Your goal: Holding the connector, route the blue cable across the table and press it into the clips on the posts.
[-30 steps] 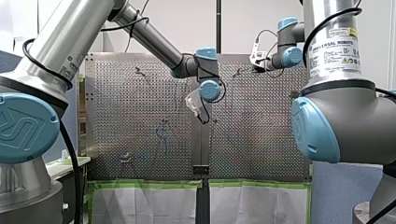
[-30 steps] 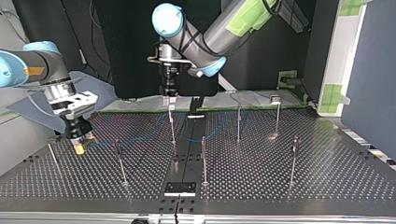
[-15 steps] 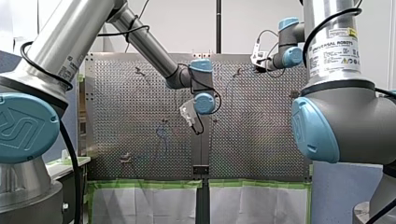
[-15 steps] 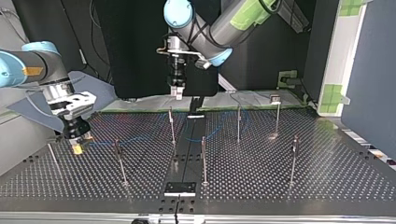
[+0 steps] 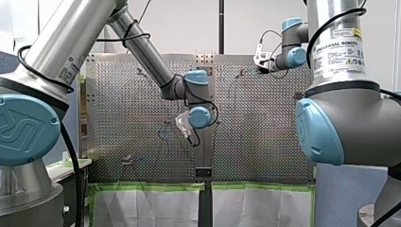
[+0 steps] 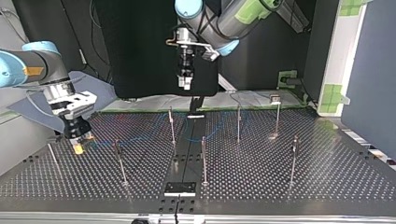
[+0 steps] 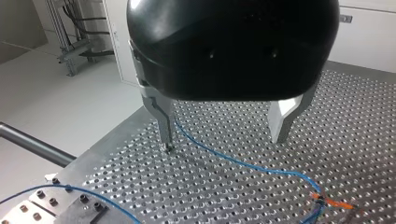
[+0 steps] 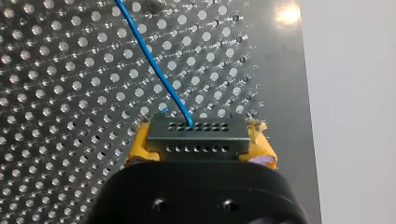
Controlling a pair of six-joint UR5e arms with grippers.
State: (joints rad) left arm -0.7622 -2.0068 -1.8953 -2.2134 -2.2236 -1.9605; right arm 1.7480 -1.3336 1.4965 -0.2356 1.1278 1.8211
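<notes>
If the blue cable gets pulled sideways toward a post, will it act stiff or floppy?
Probably floppy: the blue cable is thin and runs in loose curves over the table. It is likely light, so it should follow the connector easily.

Both arms [image 5: 71, 38] are shiny silver tubes with blue round caps [image 5: 316, 132], black cables [image 5: 72, 156] and one white label [image 5: 339, 52].

the left gripper [image 6: 185, 84] hangs high above the middle post [image 6: 172, 125]; the right gripper [image 6: 79, 146] sits low at the view's left, the blue cable [image 6: 133, 138] running from it across the table [image 6: 327, 186].
</notes>
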